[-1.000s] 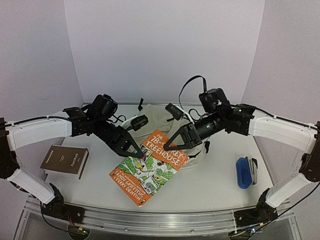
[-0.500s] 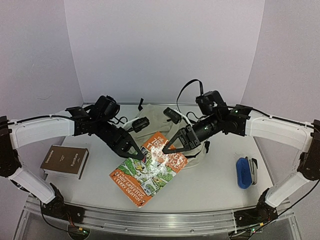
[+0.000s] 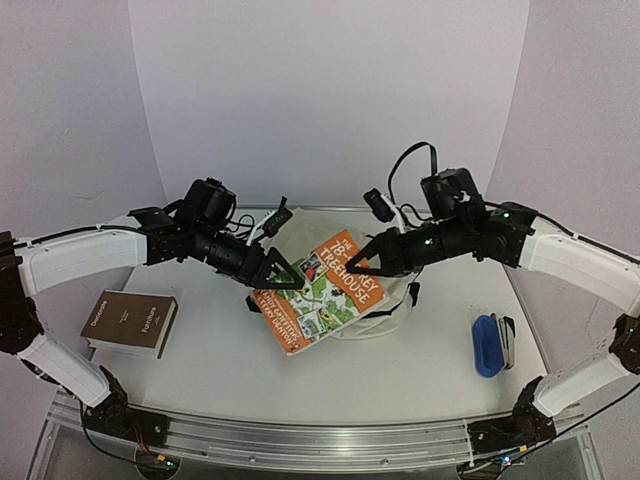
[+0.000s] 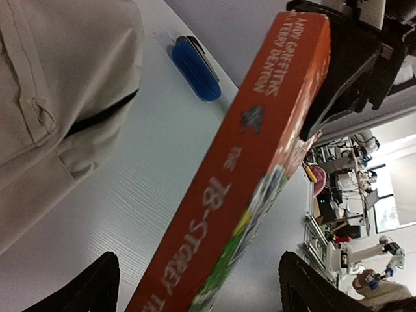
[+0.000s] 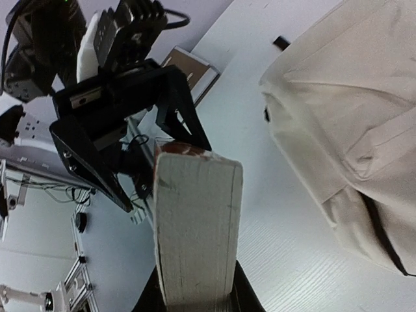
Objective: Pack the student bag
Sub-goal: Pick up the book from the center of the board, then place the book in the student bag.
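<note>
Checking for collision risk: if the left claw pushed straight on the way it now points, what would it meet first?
The orange book: its spine lies between the open fingers of the left claw, dead ahead. The right claw holding the book is beyond, though depth is hard to judge.

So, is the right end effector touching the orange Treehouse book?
Touching. The right wrist view shows the right end effector closed on the orange Treehouse book, whose pale page edge sits pinched between its jaws.
</note>
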You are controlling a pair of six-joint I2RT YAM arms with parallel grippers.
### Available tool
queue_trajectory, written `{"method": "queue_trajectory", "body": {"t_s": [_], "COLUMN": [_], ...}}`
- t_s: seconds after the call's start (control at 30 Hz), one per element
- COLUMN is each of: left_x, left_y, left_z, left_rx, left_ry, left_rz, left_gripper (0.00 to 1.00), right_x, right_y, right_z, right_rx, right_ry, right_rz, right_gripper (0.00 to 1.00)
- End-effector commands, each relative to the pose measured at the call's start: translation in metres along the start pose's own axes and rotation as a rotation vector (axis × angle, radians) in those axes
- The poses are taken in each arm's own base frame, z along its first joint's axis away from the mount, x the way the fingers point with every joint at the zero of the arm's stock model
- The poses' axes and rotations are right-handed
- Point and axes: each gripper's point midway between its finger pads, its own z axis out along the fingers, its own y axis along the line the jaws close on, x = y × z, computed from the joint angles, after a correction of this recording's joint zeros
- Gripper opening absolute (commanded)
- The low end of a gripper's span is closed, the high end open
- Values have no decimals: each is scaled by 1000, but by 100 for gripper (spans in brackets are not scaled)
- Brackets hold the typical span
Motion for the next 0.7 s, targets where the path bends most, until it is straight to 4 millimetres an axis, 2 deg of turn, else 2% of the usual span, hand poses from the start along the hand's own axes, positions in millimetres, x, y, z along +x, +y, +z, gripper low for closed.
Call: {"method": "queue_trajectory", "body": {"t_s": [0.0,0.13,0.27,0.37,0.5,0.53,0.67], "left_x": [-17,-32,-52,-68,-89,-90,-103], "left_y": [24,54,61,60,60,67,68], "left_z": [4,12,30,52,85,95,125], "left_rx": [-155,-291,-342,-359,-400,-414,-418], "left_ry": [-57,-102,-153,-173,-181,-176,-193], "left_rz": [-25,-34,9,60,105,110,162], "left_gripper": [85,85,85,85,85,85,85], "right_x": [-93,-110,-120,-119,-112,-110,-102], "right_y": [-39,-60,-71,-79,-91,-93,-100], "right_z": [-95,-146,-201,-232,-249,-249,-245], "right_rx": [359,604,839,997,1139,1149,1157], "right_ry": [-489,-626,-755,-802,-807,-805,-801], "right_rz": [29,54,63,65,85,89,112], "right_gripper": [0,0,0,0,0,0,0]}}
